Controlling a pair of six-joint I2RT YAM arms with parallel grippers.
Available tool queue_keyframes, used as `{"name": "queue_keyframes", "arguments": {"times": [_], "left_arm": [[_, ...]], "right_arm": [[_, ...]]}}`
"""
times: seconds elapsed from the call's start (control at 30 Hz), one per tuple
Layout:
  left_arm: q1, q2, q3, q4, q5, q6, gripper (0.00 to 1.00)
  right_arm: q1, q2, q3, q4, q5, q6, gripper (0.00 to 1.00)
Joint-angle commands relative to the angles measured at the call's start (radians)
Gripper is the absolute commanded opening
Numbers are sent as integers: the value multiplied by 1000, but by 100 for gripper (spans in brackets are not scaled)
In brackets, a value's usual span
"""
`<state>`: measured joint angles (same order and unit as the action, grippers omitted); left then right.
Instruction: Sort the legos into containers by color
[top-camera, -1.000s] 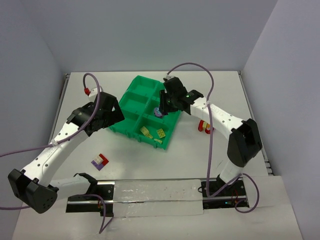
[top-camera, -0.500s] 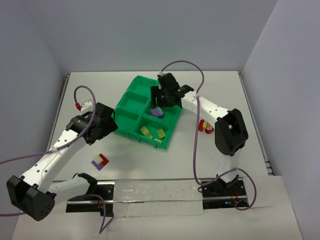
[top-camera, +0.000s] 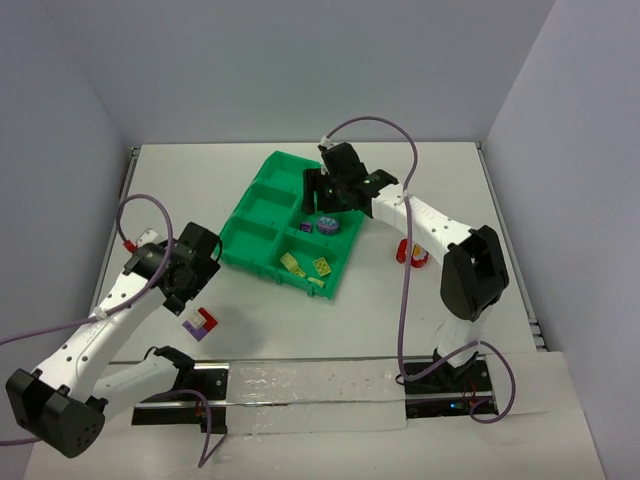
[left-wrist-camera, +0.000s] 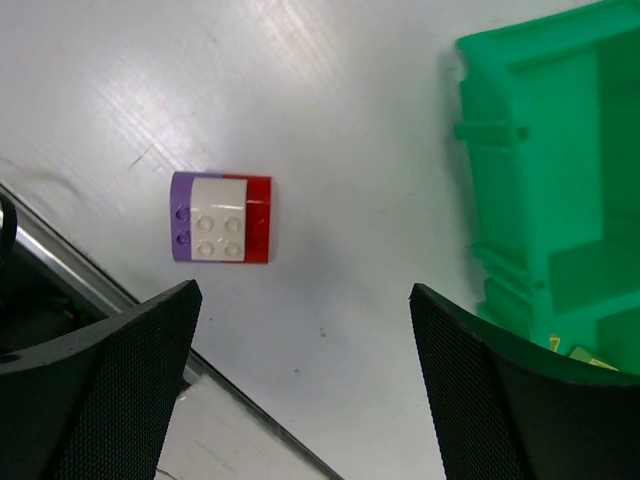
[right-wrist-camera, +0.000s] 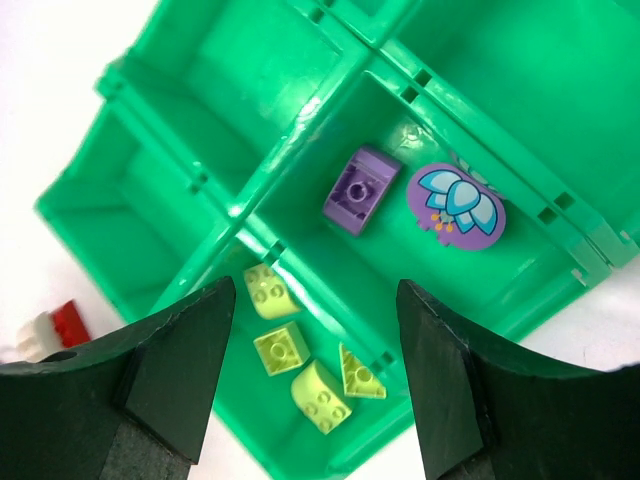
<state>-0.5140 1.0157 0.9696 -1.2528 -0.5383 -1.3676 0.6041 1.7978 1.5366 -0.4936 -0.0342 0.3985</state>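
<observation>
Top external view, largest first. Table (top-camera: 300, 320): the green tray (top-camera: 258, 212) sits skewed near the middle, within reach of both my arms.

Right gripper (right-wrist-camera: 312, 330): jaws apart, nothing in them, hovering over the tray's right edge. My guess is that this is a finished drop.

Left gripper (left-wrist-camera: 305, 370): spread wide and empty, above the joined red-white-purple piece (left-wrist-camera: 220, 218) near the table's near left corner. It looks lined up for the next pick, though that piece mixes colours.

Legos: the purple brick (right-wrist-camera: 356, 189) and the round purple tile (right-wrist-camera: 456, 203) lie in the middle compartment along the tray's right edge. Four yellow bricks (right-wrist-camera: 280, 349) fill the near right corner compartment. Red pieces (top-camera: 410, 252) lie unsorted on the table beside the tray's right edge.

Change over one second: purple was at my right fingertips and now lies loose in its compartment. My left arm has swung from the tray's left edge to the joined piece.
</observation>
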Motion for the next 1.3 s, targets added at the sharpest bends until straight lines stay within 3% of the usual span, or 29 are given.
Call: {"name": "queue_keyframes", "arguments": {"times": [0.0, 0.27, 0.7, 0.77, 0.87, 0.97, 1.27], "left_arm": [[7, -73, -97, -61, 90, -185, 92], [17, -69, -268, 52, 192, -228, 82], [103, 42, -258, 136, 120, -128, 71], [111, 62, -251, 134, 113, -122, 72], [121, 78, -246, 114, 103, -129, 80], [124, 86, -252, 120, 104, -134, 80], [129, 127, -267, 159, 104, -127, 65]], "right_arm": [[-4, -109, -17, 31, -19, -18, 73], [-3, -114, -12, 16, -50, -50, 73], [-3, -113, -37, 11, -64, -52, 73], [-4, -113, -38, 9, -61, -52, 73], [-3, -107, -30, 4, -62, -52, 73], [-2, -99, -21, 0, -62, -52, 73], [-3, -87, 5, -19, -55, -60, 73]]}}
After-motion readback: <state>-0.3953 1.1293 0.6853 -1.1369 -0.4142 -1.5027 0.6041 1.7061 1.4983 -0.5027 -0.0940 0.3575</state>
